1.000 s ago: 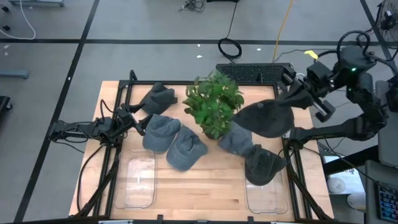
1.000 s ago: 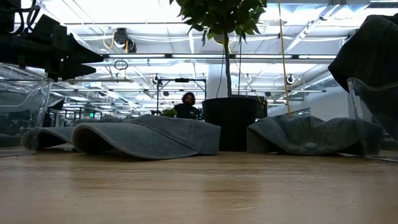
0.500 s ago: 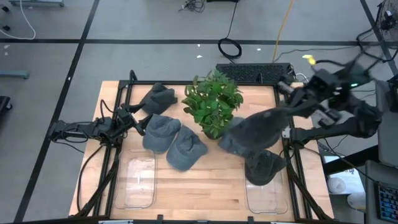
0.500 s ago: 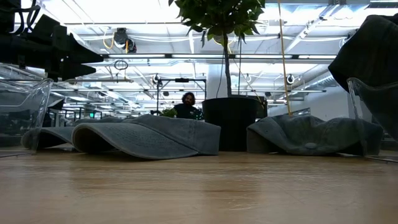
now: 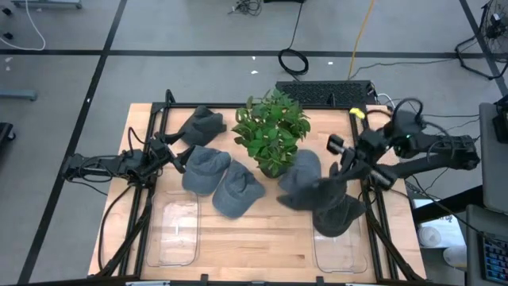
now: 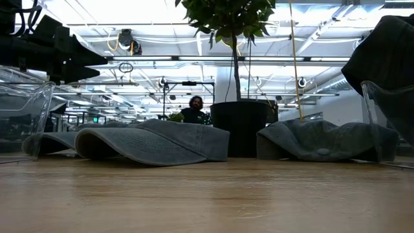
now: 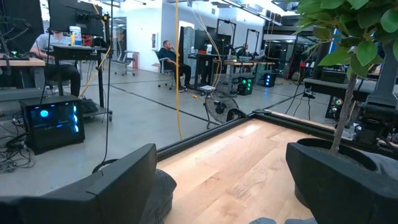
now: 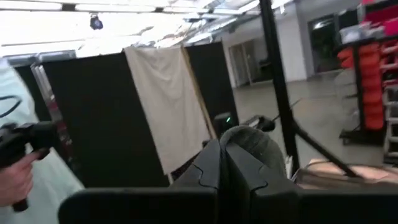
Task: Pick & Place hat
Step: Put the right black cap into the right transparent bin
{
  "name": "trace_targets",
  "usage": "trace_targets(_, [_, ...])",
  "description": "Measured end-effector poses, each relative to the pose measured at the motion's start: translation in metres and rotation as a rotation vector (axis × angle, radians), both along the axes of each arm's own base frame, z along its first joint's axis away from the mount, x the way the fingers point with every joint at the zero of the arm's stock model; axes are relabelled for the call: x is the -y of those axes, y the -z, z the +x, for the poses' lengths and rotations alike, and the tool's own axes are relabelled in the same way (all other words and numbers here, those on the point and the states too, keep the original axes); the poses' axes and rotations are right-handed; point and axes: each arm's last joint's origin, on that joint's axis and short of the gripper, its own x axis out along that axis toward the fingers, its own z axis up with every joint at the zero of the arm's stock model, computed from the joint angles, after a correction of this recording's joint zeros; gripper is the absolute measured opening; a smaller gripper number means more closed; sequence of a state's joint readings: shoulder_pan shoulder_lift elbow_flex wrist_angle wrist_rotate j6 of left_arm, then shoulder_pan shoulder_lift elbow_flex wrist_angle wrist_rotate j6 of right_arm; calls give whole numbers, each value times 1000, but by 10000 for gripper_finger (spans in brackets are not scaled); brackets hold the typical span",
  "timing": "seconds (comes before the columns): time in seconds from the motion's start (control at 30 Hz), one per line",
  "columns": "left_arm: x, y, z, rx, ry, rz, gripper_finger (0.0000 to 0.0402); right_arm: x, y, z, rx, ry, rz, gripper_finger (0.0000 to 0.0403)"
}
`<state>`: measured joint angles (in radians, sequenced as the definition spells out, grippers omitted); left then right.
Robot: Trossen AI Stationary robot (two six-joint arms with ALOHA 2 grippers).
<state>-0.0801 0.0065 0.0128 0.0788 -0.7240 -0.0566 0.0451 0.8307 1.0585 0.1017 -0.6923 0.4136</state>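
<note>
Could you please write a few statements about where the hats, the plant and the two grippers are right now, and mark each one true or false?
1. The right gripper is shut on a dark hat. True.
2. The potted plant lies tipped over on the table. False: it stands upright near the middle of the far side.
3. The left gripper is open and holds nothing. True: it sits at the left side of the table beside a grey hat.
4. The clear bin at the near left is full of hats. False: it holds none.
5. The held hat hangs over the table's right side. True.
</note>
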Motion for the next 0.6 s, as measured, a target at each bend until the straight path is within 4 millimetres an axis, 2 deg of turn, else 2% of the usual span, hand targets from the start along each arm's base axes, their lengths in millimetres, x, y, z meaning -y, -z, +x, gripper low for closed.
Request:
trace_targets(0.27, [0,0,0,0,0,0,365,-9,24,4,-74,-97,-88,0])
trace_targets(0.6, [0,0,0,0,0,0,365,-9,32,3,-126,93,-145,0])
